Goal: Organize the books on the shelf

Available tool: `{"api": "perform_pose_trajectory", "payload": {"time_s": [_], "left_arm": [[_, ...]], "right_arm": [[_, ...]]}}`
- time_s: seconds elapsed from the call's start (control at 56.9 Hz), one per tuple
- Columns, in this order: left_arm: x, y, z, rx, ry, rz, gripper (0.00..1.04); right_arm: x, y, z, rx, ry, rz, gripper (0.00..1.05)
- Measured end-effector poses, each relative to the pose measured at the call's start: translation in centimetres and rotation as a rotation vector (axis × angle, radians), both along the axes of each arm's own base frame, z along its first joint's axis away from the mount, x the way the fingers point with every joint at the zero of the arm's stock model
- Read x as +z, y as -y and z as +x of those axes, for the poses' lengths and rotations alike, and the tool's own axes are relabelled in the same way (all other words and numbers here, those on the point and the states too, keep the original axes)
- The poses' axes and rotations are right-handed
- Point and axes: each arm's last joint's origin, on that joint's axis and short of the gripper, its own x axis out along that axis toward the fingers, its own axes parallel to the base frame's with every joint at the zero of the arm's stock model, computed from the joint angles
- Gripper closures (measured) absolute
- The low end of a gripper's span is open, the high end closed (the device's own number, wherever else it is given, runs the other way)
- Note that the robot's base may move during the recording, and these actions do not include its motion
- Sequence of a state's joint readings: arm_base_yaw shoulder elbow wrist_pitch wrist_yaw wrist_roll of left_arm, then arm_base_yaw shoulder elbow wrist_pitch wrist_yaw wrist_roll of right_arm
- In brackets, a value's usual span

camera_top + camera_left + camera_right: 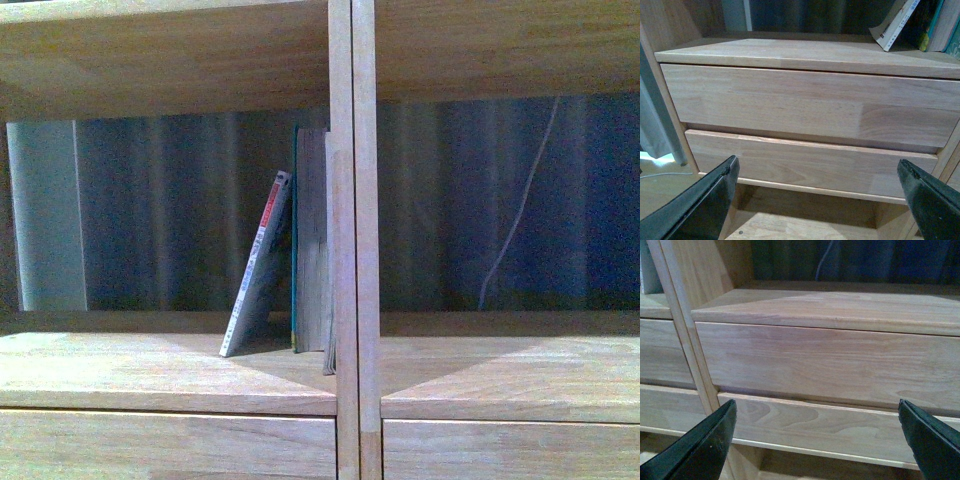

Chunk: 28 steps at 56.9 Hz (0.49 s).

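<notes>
Front view, paperback (258, 265) leaning on teal book (296, 240), both hands (817, 200) (815, 440) spread empty below at drawers (805, 105)

Behind the open compartments hung a dark bluish curtain (180, 210) in vertical folds. At the far left of the front view a paler grey-white panel (45, 215) stood upright beside it. A thin pale cord (520, 215) ran down in front of the curtain on the right side. In the left wrist view a strip of light wood floor (660, 192) showed, with a bright patch (655, 157) of light low by a grey drape (652, 115).
</notes>
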State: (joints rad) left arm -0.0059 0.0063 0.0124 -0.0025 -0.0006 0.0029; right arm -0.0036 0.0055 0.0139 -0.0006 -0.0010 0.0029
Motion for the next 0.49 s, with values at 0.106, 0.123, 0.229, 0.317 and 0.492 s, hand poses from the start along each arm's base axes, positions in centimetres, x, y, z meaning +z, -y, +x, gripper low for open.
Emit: {"api": "perform_pose_trajectory", "payload": {"time_s": [0.106, 0.123, 0.229, 0.317, 0.492], "left_arm": [[0.00, 0.00, 0.00, 0.000, 0.000, 0.000, 0.07], [0.00, 0.00, 0.00, 0.000, 0.000, 0.000, 0.07], [0.00, 0.00, 0.00, 0.000, 0.000, 0.000, 0.07], [0.00, 0.00, 0.00, 0.000, 0.000, 0.000, 0.07], [0.00, 0.00, 0.00, 0.000, 0.000, 0.000, 0.07]], "right_arm": [[0.00, 0.00, 0.00, 0.000, 0.000, 0.000, 0.07], [0.00, 0.00, 0.00, 0.000, 0.000, 0.000, 0.07], [0.00, 0.00, 0.00, 0.000, 0.000, 0.000, 0.07], [0.00, 0.00, 0.00, 0.000, 0.000, 0.000, 0.07], [0.00, 0.00, 0.00, 0.000, 0.000, 0.000, 0.07]]}}
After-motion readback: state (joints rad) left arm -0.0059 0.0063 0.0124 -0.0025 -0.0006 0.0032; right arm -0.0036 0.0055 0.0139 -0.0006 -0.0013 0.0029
